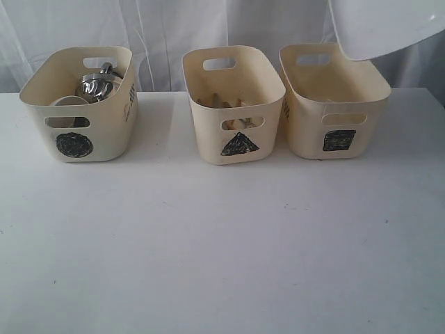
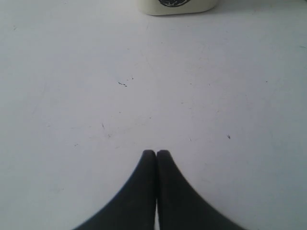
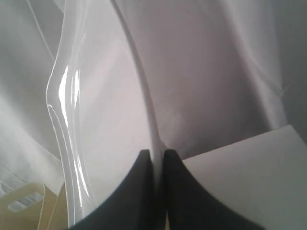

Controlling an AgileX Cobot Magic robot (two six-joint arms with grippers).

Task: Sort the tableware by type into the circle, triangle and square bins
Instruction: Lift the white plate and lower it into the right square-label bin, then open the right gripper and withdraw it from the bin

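The large white plate [image 1: 386,24] hangs tilted in the air above the square bin [image 1: 334,101] at the right. My right gripper [image 3: 156,152] is shut on the plate's rim [image 3: 96,110]; the gripper itself is out of the exterior view. The circle bin [image 1: 80,104] at the left holds steel mugs [image 1: 97,83] and a white bowl [image 1: 68,101]. In the middle, the triangle bin [image 1: 233,104] holds wooden chopsticks [image 1: 222,103] with other cutlery hard to make out. My left gripper [image 2: 156,152] is shut and empty, low over the bare white table [image 2: 144,96].
The three cream bins stand in a row at the back of the white table [image 1: 208,243], before a white curtain [image 1: 167,28]. The circle bin's base [image 2: 177,5] shows at the edge of the left wrist view.
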